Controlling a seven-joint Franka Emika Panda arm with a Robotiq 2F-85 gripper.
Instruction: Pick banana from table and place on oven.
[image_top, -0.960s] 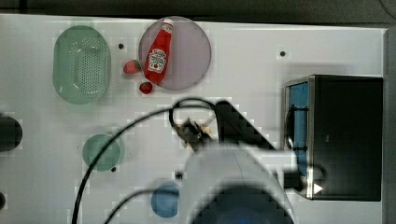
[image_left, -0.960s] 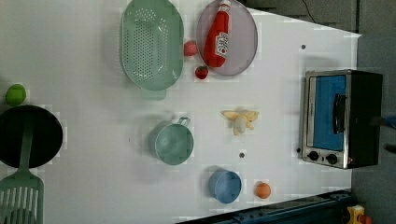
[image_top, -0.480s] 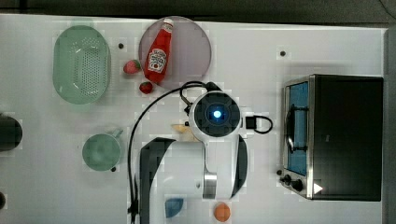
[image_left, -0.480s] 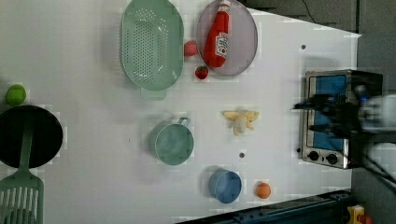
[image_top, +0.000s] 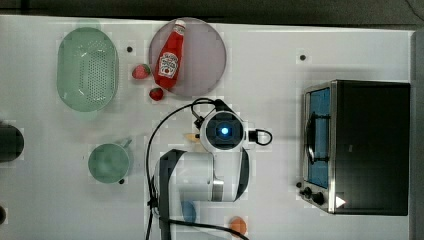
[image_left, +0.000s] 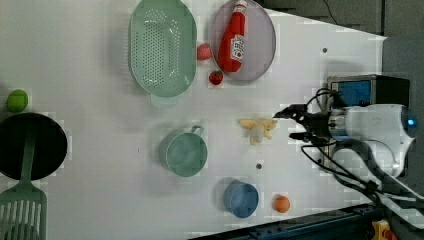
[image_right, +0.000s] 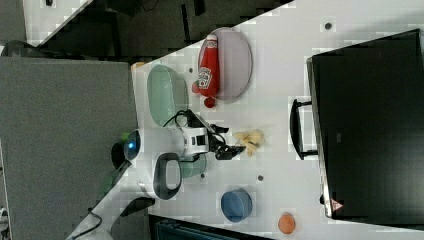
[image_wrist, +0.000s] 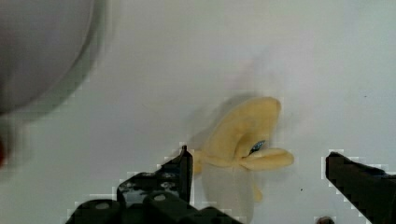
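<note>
Your banana (image_left: 257, 129) lies peeled and splayed on the white table (image_left: 90, 150), roughly mid-table in the left view, between the green mug (image_left: 186, 152) on the left view's left and the oven (image_left: 367, 90) on the left view's right. In the wrist view the banana (image_wrist: 245, 140) sits between the two dark fingers (image_wrist: 175, 175), touching neither as far as you can see.

The gripper (image_left: 298, 123) has its fingers spread wide with nothing between them; in the left view it sits just to the right of the banana. In the right view the gripper (image_right: 226, 143) sits just to the left of the banana (image_right: 250, 140).

Surroundings:
- Ketchup bottle (image_top: 170, 55) lying on a grey plate (image_top: 210, 55), with two strawberries (image_top: 141, 71) just beside the plate rim.
- Green colander (image_top: 87, 67) on the top view's left of the plate.
- Blue bowl (image_left: 241, 198) and a small orange fruit (image_left: 281, 203) near the table edge, apart from the banana.
- Black pan (image_left: 30, 145), green slotted spatula (image_left: 20, 210) and a green ball (image_left: 17, 100) at the left view's far left.
- The oven's black top (image_top: 375, 145) is bare; in the top view open tabletop lies between it and the arm.

Versus the earlier frames: in the left view the gripper has come from over the oven front to beside the banana. Banana, mug and bowl are unmoved.
</note>
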